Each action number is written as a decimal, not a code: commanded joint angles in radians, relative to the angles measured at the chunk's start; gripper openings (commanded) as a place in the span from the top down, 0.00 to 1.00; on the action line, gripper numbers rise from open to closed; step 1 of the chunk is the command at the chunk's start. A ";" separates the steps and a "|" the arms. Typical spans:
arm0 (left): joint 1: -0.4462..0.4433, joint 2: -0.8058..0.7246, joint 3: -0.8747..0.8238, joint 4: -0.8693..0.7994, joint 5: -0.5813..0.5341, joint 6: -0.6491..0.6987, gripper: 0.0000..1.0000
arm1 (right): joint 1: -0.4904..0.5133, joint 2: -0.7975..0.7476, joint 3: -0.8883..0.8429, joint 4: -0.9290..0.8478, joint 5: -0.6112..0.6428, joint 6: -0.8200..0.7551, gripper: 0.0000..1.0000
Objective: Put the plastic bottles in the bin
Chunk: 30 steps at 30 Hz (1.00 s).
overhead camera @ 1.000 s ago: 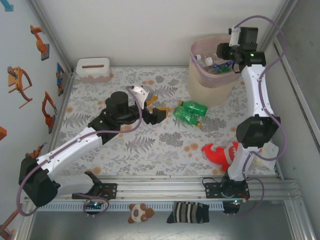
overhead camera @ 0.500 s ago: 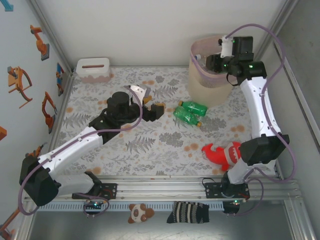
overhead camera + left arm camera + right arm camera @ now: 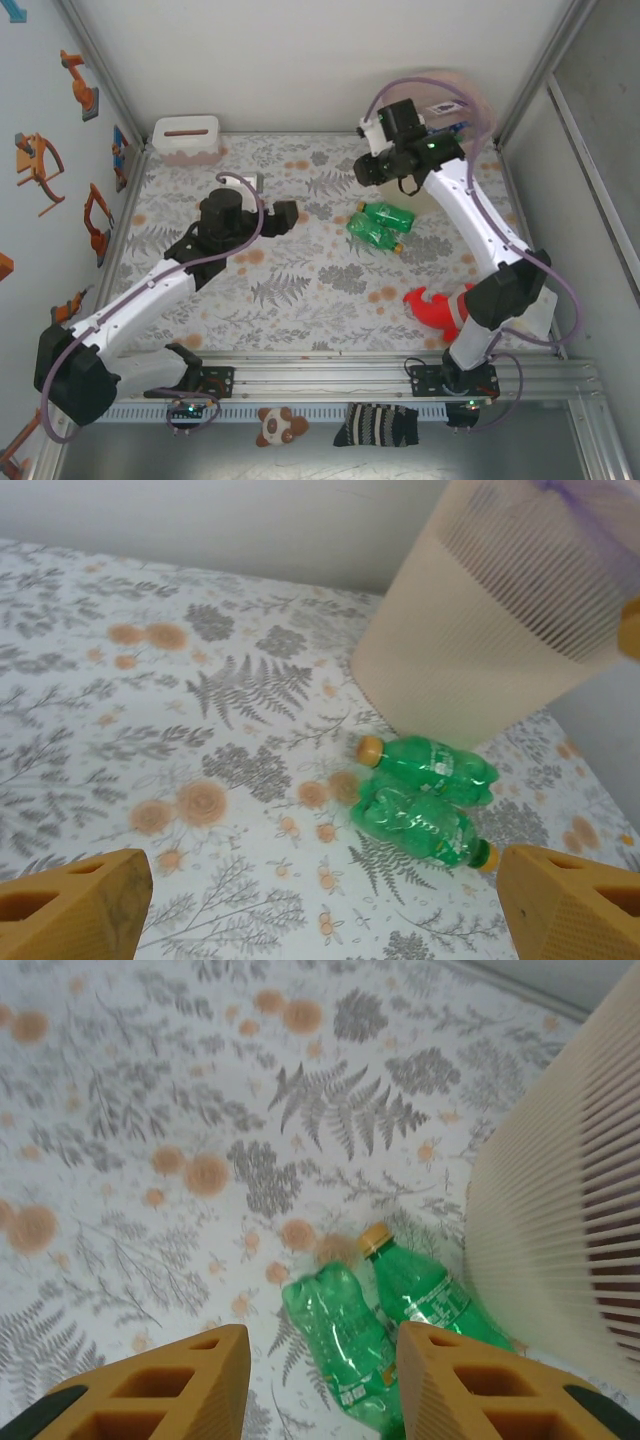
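Two green plastic bottles [image 3: 380, 222] with yellow caps lie side by side on the floral table, just left of the bin's foot. The beige ribbed bin [image 3: 480, 650] stands at the back right; in the top view its pink rim [image 3: 470, 100] is blurred behind the right arm. My right gripper [image 3: 368, 170] hovers part shut above the bottles [image 3: 345, 1335], which show below the gap between its fingers [image 3: 320, 1390]. My left gripper [image 3: 285, 215] is open and empty, well left of the bottles [image 3: 415, 815], facing them.
A low white box with a slot [image 3: 186, 138] sits at the back left corner. A red plush shark [image 3: 440, 305] lies by the right arm's base. White walls close in the table on three sides.
The right arm swung from over the bin down and left to above the two green bottles. The left gripper drew back to the left, away from the bottles.
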 commanded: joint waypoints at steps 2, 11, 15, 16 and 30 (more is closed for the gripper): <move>0.043 -0.040 -0.051 -0.010 -0.002 -0.073 0.11 | 0.051 0.072 -0.018 -0.124 0.138 -0.118 0.57; 0.078 -0.070 -0.100 0.004 0.000 -0.108 0.11 | 0.076 0.098 -0.249 -0.026 0.212 -0.113 0.37; 0.083 -0.061 -0.102 0.011 0.016 -0.111 0.11 | 0.076 0.102 -0.349 0.026 0.248 -0.100 0.29; 0.083 -0.061 -0.102 0.015 0.021 -0.111 0.11 | 0.076 0.099 -0.378 0.039 0.257 -0.101 0.29; 0.087 -0.050 -0.121 0.036 0.033 -0.125 0.11 | 0.055 0.089 -0.594 0.161 0.293 -0.093 0.28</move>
